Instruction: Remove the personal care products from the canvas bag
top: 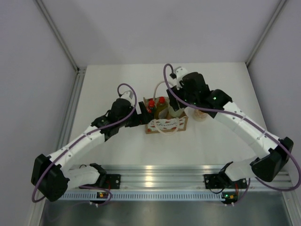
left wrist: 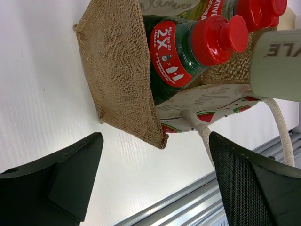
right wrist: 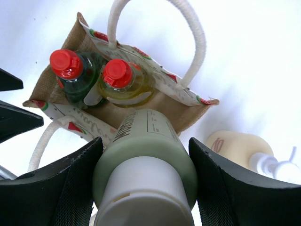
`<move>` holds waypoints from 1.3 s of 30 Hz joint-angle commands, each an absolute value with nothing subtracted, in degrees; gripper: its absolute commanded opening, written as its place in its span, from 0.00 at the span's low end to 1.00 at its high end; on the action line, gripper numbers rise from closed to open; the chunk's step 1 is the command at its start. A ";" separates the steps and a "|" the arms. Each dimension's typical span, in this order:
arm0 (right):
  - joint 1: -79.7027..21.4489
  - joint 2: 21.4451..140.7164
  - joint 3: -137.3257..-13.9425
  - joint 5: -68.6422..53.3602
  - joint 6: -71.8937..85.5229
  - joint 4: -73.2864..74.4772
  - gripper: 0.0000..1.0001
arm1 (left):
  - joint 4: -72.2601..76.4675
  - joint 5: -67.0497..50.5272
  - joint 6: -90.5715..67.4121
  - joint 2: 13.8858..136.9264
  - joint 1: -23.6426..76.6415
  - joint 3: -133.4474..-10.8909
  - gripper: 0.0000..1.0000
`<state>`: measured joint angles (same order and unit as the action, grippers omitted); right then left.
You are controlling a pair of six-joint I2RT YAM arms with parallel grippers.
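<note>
Lower right in the right wrist view, the cream pump bottle (right wrist: 237, 146) runs off the edge; the pale green bottle (right wrist: 150, 150) hides its own base.

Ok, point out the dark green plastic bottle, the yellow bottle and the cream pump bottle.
dark green plastic bottle (right wrist: 66, 64): right wrist view, red cap.
yellow bottle (right wrist: 117, 73): right wrist view, red cap.
cream pump bottle (right wrist: 235, 147): right wrist view, body.

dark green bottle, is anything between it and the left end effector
Yes: the canvas bag's burlap side wall faces the open left end effector, with the dark green bottle behind it. Its red cap sticks out past the rim.
</note>
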<state>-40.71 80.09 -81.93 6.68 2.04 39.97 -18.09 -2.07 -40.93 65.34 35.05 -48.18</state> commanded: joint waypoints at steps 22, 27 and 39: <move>-31.82 58.36 -73.93 21.08 10.63 36.57 0.00 | -15.65 -2.99 -42.36 62.67 35.33 -47.11 0.98; -31.11 54.50 -65.23 26.01 12.48 34.46 0.00 | -15.64 -3.25 -42.63 62.32 35.59 -47.11 0.98; -31.03 48.43 -48.70 28.21 17.31 26.46 0.00 | -15.65 -3.08 -42.71 61.79 35.95 -46.67 0.98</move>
<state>-31.64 51.22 -48.86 25.91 15.09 37.45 -18.06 -2.74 -42.15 63.22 35.68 -47.20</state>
